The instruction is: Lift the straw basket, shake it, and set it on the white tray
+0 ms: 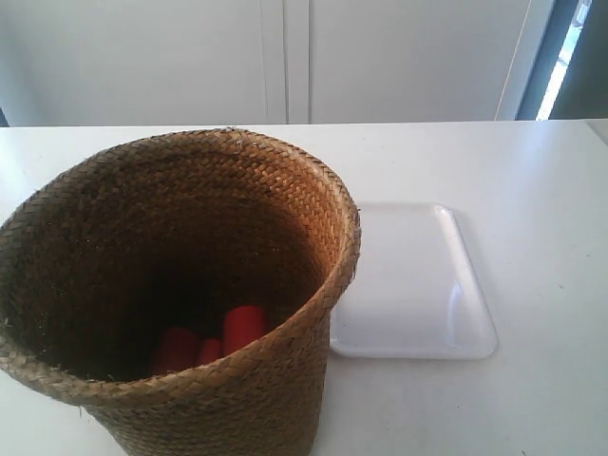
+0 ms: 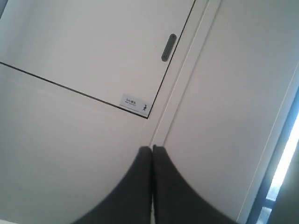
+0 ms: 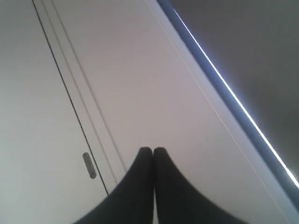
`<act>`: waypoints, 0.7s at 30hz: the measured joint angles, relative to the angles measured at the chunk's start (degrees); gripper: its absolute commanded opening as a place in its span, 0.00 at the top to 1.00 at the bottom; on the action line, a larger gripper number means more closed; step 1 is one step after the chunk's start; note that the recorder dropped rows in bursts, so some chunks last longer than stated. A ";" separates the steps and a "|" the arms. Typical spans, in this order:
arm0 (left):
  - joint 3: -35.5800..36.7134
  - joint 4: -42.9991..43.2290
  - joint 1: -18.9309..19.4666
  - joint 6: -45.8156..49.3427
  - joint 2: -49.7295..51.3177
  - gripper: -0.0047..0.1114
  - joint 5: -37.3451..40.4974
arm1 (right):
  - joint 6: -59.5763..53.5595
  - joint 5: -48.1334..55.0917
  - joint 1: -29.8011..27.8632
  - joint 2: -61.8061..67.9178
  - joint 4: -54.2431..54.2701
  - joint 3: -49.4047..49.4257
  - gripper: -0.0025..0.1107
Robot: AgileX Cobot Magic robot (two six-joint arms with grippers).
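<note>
The straw basket (image 1: pixel 180 285) stands upright on the white table, filling the near left of the exterior view, with red cylinders (image 1: pixel 242 328) on its dark bottom. Beside it, to the right, lies the white tray (image 1: pixel 413 285), partly tucked behind the basket's rim. No arm shows in the exterior view. My left gripper (image 2: pixel 152 148) is shut with nothing in it and faces white cabinet doors. My right gripper (image 3: pixel 153 149) is also shut and empty, facing the same kind of doors. Neither wrist view shows the basket or the tray.
White cabinet doors (image 1: pixel 285 57) stand behind the table's far edge. A door handle (image 2: pixel 168 47) shows in the left wrist view and another handle (image 3: pixel 88 165) in the right wrist view. A bright window strip (image 1: pixel 565 47) is at the far right.
</note>
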 measured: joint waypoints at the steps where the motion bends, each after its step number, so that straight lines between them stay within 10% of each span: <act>1: -1.85 -0.41 0.00 1.79 1.94 0.96 1.23 | -0.54 1.37 0.00 2.57 1.00 -2.91 0.98; 11: -34.99 6.15 0.00 10.32 30.33 0.96 65.34 | -8.04 78.53 0.00 44.79 -3.17 -42.84 0.98; 21: -47.38 7.62 0.00 6.68 34.15 0.96 89.85 | -8.52 98.24 6.78 47.06 -3.57 -48.61 0.98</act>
